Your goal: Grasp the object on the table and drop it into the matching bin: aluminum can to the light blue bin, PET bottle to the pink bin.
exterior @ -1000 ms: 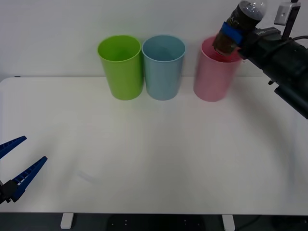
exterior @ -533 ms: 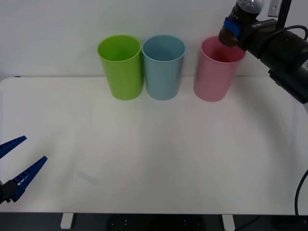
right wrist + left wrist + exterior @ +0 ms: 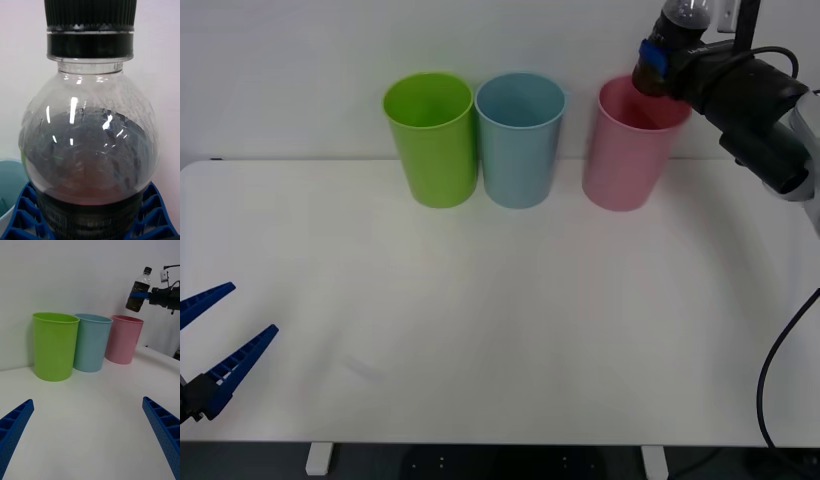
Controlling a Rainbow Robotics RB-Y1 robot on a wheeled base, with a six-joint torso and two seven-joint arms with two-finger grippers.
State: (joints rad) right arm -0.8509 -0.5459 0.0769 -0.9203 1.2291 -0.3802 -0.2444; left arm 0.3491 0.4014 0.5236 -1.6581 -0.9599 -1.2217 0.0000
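The PET bottle [image 3: 677, 28], clear with a black cap and dark contents, hangs tilted just above the far right rim of the pink bin [image 3: 626, 155]. My right gripper [image 3: 652, 58] is shut on its dark label. In the right wrist view the bottle [image 3: 90, 150] is close up between the blue fingers [image 3: 24, 214]. The left wrist view shows the bottle [image 3: 139, 289] in the air over the pink bin [image 3: 123, 339]. My left gripper [image 3: 210, 340] stands open in the air at the near left edge of the table [image 3: 500, 300]. The light blue bin [image 3: 520, 140] is left of the pink one.
A lime green bin [image 3: 432, 140] stands left of the light blue bin, all three in a row at the back of the table before a white wall. A black cable [image 3: 780, 360] hangs at the right edge.
The right arm has moved the bottle a short way across and slightly down. The left gripper has not moved.
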